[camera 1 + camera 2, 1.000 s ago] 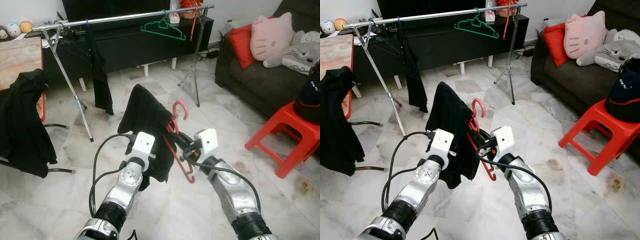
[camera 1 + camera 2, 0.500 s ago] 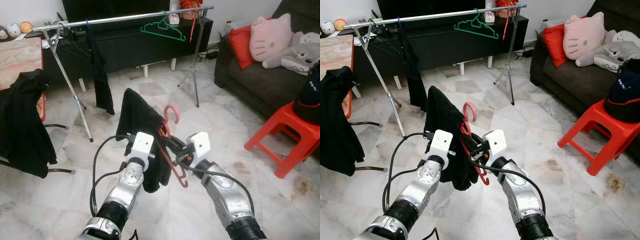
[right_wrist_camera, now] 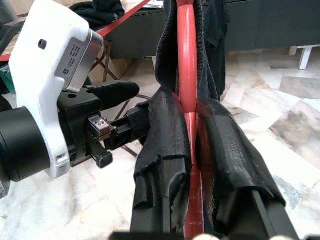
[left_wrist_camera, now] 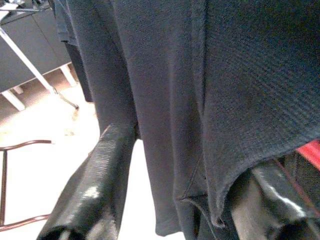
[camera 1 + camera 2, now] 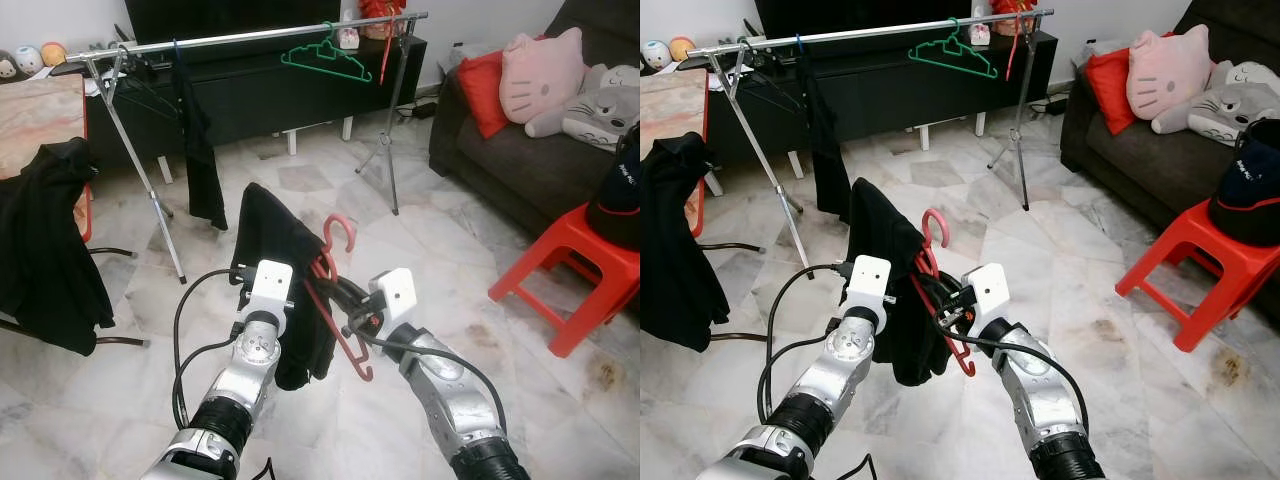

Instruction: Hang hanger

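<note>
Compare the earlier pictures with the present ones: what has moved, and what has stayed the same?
Both arms moved slightly left, carrying the red hanger and its black garment lower in view. The right pincer stays shut on the hanger; the left pincer stays at the garment. The clothes rail, green hanger and red stool are unchanged.

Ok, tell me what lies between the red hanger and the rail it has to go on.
Nothing visible does. The right end effector grips the red hanger, with its black garment, over bare marble floor. The rail ahead has free bar between a hanging black garment and a green hanger.
</note>
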`<state>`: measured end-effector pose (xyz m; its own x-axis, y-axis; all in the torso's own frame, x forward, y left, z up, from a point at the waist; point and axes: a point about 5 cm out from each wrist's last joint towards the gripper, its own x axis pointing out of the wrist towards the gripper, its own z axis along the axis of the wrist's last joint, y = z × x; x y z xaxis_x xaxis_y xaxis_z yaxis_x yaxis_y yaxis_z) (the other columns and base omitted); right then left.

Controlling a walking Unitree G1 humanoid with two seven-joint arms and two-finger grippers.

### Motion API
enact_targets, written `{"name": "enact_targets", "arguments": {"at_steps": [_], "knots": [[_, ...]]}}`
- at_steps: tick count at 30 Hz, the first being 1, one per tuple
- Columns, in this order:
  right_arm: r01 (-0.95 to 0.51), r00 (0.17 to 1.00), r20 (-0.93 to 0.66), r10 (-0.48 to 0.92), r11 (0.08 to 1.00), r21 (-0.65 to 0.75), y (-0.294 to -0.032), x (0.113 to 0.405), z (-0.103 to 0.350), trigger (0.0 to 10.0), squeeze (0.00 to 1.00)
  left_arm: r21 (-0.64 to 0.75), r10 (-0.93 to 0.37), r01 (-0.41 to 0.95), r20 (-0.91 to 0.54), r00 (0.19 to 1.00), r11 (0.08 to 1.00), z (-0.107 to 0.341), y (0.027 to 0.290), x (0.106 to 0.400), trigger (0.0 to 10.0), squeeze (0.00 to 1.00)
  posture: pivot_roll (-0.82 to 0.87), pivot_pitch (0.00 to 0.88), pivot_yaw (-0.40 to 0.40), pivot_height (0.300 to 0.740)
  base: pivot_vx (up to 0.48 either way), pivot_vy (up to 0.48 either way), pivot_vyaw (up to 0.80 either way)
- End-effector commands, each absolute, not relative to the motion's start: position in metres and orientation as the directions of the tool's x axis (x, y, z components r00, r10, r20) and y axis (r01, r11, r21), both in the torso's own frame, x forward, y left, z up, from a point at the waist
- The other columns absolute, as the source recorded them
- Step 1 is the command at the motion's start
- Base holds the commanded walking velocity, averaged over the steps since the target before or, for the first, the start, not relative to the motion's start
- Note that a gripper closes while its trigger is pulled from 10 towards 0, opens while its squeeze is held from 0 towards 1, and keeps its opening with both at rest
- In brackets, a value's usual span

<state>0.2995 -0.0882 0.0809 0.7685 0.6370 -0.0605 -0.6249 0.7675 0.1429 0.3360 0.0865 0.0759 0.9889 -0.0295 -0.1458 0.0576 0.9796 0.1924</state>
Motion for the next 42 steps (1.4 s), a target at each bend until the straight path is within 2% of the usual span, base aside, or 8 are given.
{"name": "enact_targets", "arguments": {"at_steps": [1,13,35,38,42], "knots": [[-0.636,0.768,0.002,0.641,0.762,0.124,-0.086,0.302,0.095,0.0,0.0,0.174,-0.04,0.065,-0.147,0.988,0.983,0.077,0.084,0.337,0.0,0.0,-0.1,0.0,-0.04,0.74,0.0,0.0,0.0],[-0.631,0.771,-0.01,0.637,0.766,0.127,-0.087,0.302,0.092,0.0,0.0,0.137,-0.099,0.116,-0.127,0.987,0.984,0.08,0.076,0.336,0.0,0.0,-0.1,0.0,-0.041,0.74,0.0,0.0,0.0],[-0.639,0.76,-0.078,0.645,0.764,0.093,-0.093,0.298,0.085,0.0,0.0,0.119,-0.08,0.09,-0.087,0.993,0.989,0.085,0.079,0.337,0.0,0.0,-0.1,0.0,-0.043,0.74,0.0,0.0,0.0],[-0.644,0.754,-0.118,0.647,0.762,0.067,-0.095,0.297,0.083,0.0,0.0,0.116,-0.062,0.071,-0.08,0.995,0.991,0.087,0.083,0.338,0.0,0.0,-0.1,0.0,-0.046,0.74,0.0,0.0,0.0],[-0.647,0.744,-0.24,0.624,0.762,-0.021,-0.112,0.296,0.077,0.0,0.0,0.1,-0.016,0.021,-0.051,0.999,0.995,0.092,0.091,0.341,0.0,0.0,-0.11,0.0,-0.048,0.74,0.0,0.0,0.0]]}}
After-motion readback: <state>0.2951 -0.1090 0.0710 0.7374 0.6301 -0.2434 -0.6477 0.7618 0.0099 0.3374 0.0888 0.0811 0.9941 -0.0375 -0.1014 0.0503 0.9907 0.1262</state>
